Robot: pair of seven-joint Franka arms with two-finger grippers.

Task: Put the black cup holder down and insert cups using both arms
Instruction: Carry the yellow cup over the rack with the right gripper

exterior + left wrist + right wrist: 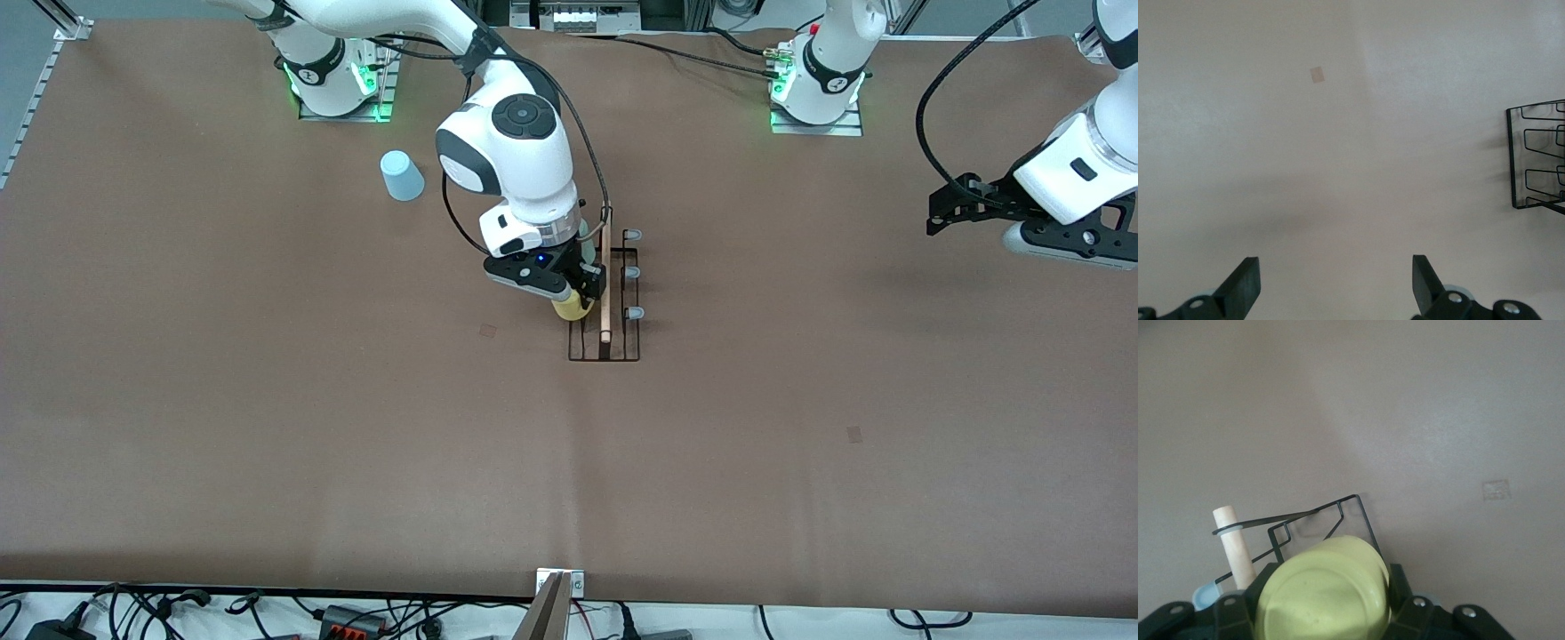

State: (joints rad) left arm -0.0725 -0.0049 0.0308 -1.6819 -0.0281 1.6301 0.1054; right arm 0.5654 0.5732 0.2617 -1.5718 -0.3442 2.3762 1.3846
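Centrally, right gripper [582, 298] with yellow cup [571, 308] against black cup holder [605, 342].

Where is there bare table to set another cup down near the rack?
Bare table runs from the black cup holder to the front camera's edge, and toward the left arm's end under the open left tool. It is crowded where the right tool holds the yellow cup at the rack.

R hand [582, 298] clamped mid-table, L hand [1335, 283] open, waiting aside
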